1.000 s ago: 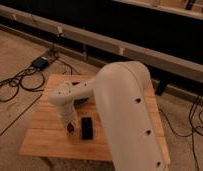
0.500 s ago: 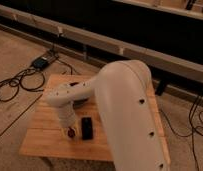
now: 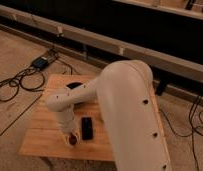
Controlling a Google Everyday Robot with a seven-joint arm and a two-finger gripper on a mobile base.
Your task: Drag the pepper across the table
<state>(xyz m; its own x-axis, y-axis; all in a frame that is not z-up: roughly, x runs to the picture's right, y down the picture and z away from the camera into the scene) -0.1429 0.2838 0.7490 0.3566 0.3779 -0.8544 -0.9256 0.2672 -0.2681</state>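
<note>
The small dark red-brown pepper (image 3: pixel 72 140) lies on the light wooden table (image 3: pixel 42 131), near its front edge. My gripper (image 3: pixel 69 133) hangs at the end of the white arm and holds the pepper between its fingers. The arm's wrist hides the top of the pepper. A flat black slab (image 3: pixel 87 128) lies just to the right of the pepper and the gripper, apart from both.
My big white arm (image 3: pixel 127 110) covers the right half of the table. A dark round object (image 3: pixel 72 86) lies at the table's back, partly behind the arm. Cables (image 3: pixel 15 82) and a black box (image 3: pixel 41 62) lie on the floor to the left.
The gripper and the pepper have moved together toward the table's front edge. The black slab has stayed where it was.
</note>
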